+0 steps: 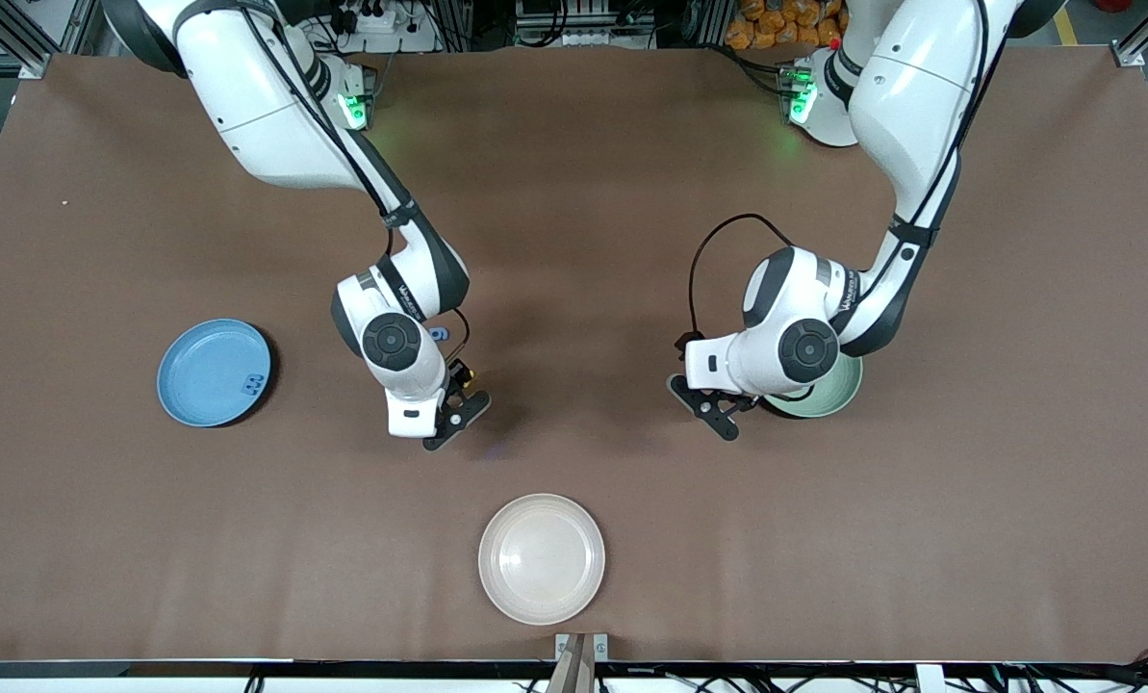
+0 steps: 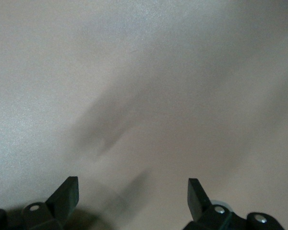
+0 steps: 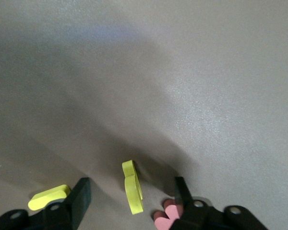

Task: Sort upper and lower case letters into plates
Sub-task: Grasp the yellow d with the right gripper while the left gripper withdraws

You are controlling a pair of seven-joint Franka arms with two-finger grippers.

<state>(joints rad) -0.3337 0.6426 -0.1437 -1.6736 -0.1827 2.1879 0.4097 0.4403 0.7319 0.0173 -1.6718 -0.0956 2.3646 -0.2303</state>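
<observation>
Yellow letter [image 3: 132, 187] lies on the surface between the right gripper's [image 3: 132, 194] parted jaws, long axis running 12 to 6. Left gripper [image 2: 133, 194], jaws apart and empty, waits by the green plate [image 1: 838, 393].

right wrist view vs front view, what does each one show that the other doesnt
Only the right wrist view shows two yellow letters and a pink one lying on the table by the open right hand.

Only the front view shows the blue plate holding a dark blue letter, the green plate partly under the left arm, the white plate, a blue letter beside the right arm, and the left hand.

Both show the right hand and the brown table.
</observation>
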